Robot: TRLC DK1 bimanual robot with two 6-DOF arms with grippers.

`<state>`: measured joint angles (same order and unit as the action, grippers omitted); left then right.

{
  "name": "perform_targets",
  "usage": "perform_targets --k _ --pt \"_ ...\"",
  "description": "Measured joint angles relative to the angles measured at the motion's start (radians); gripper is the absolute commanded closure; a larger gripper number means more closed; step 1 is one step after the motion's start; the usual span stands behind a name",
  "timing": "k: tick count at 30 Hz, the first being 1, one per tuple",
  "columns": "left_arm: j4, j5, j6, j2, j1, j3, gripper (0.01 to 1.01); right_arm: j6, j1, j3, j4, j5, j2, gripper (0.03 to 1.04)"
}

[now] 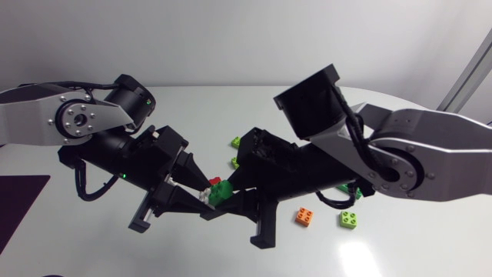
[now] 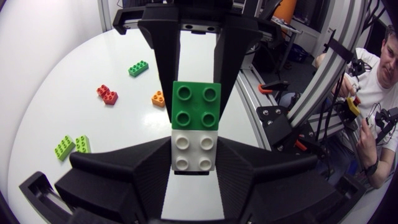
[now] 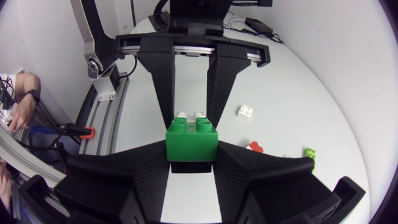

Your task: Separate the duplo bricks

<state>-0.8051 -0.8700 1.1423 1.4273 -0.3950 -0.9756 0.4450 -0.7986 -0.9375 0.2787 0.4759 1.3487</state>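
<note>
A green duplo brick (image 1: 222, 190) and a white one (image 1: 206, 194) sit edge to edge, held above the table's middle between my two arms. In the left wrist view my left gripper (image 2: 194, 160) is shut on the white brick (image 2: 194, 151), one finger on each side. Just ahead of it the green brick (image 2: 196, 106) sits between the fingers of my right arm's gripper. In the right wrist view my right gripper (image 3: 191, 157) is shut on the green brick (image 3: 191, 143), and the white brick's studs (image 3: 190, 116) show just beyond it.
Loose bricks lie on the white table (image 1: 231, 108): two green (image 1: 234, 141) behind the grippers, an orange (image 1: 304, 216) and a lime one (image 1: 350, 219) at the front right. A dark mat (image 1: 19, 201) lies at the left edge.
</note>
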Motion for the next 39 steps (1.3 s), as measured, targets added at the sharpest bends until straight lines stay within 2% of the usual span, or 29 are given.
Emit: perform_targets --k 1,3,5,16,19,22,25,30,39 --pt "0.0 -0.002 0.0 0.0 0.0 0.0 0.716 0.0 0.0 0.0 0.0 0.001 -0.001 0.63" --pt "-0.001 -0.006 0.001 0.0 0.0 0.0 0.723 0.0 0.0 0.005 0.0 0.002 -0.006 0.37" --pt "-0.003 -0.014 -0.002 0.0 0.0 0.0 0.723 0.0 0.0 0.009 0.001 0.005 -0.014 0.17" --pt "-0.03 -0.017 -0.002 0.0 0.0 0.0 0.723 0.001 0.001 0.034 0.008 0.005 -0.06 0.16" --pt "-0.034 -0.017 -0.002 -0.002 0.0 0.0 0.723 0.002 0.001 0.042 0.008 0.005 -0.06 0.16" --pt "-0.038 -0.017 -0.002 -0.008 0.0 0.0 0.725 0.005 0.004 0.046 0.008 0.005 -0.06 0.31" --pt "-0.046 -0.017 -0.002 -0.016 0.0 0.0 0.723 0.005 0.006 0.046 0.008 0.005 -0.06 0.52" --pt "-0.049 -0.017 -0.002 -0.02 0.0 0.0 0.723 0.005 0.006 0.046 0.007 0.005 -0.06 0.75" --pt "-0.061 -0.013 0.0 -0.029 0.0 0.0 0.716 0.004 0.003 0.046 0.007 0.014 -0.058 0.77"
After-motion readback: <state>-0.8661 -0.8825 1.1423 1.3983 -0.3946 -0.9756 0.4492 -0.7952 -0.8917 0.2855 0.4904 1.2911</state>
